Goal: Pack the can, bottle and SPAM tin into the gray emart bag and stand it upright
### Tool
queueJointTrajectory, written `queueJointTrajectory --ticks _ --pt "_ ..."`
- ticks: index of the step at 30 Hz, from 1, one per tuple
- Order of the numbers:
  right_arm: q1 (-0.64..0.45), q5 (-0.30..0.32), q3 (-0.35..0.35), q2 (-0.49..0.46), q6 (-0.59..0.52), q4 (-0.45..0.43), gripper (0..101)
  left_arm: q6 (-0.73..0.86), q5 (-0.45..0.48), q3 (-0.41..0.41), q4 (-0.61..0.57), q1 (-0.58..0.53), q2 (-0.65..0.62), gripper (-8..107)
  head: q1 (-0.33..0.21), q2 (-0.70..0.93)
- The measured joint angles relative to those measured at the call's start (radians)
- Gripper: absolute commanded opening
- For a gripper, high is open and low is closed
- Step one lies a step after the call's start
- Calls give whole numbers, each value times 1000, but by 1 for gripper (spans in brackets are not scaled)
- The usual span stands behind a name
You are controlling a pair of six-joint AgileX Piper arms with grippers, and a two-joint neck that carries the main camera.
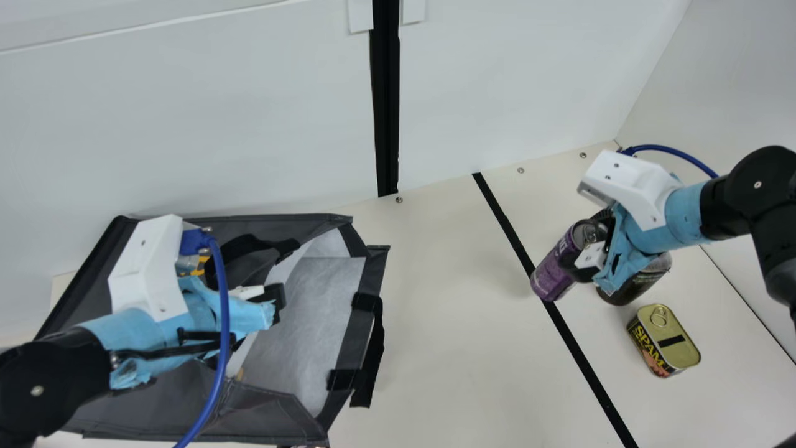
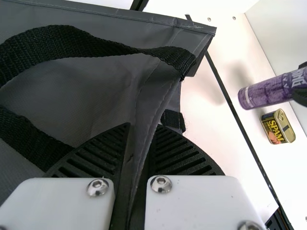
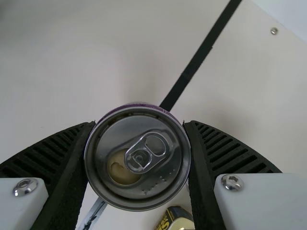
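Observation:
The gray bag [image 1: 298, 317] lies on its side at the left, its mouth facing the table's middle. My left gripper [image 1: 277, 302] is at that mouth; in the left wrist view my left gripper [image 2: 136, 163] is shut on a fold of the bag's edge [image 2: 156, 103]. My right gripper [image 1: 591, 249] holds the purple can [image 1: 553, 274] tilted above the table. In the right wrist view the can's top [image 3: 139, 158] sits between both fingers of my right gripper [image 3: 139, 158]. Behind that gripper stands the dark bottle [image 1: 634, 283], partly hidden. The SPAM tin [image 1: 664, 340] rests nearer the front.
A black strip [image 1: 559, 323] runs across the cream table [image 1: 448, 311] between the bag and the tin. White walls [image 1: 497, 81] rise behind the table and at its right side. Black strap handles [image 2: 72, 43] hang loosely on the bag.

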Motion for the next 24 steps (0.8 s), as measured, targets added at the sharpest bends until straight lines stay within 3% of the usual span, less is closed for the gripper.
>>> queueJointTrajectory --ticks 17,24 --pt "76 0 151 -63 -123 73 0 0 0 0 0 0 0 -8 2 -2" --pt "100 0 188 -67 -155 168 0 0 0 0 0 0 0 -8 2 -2"
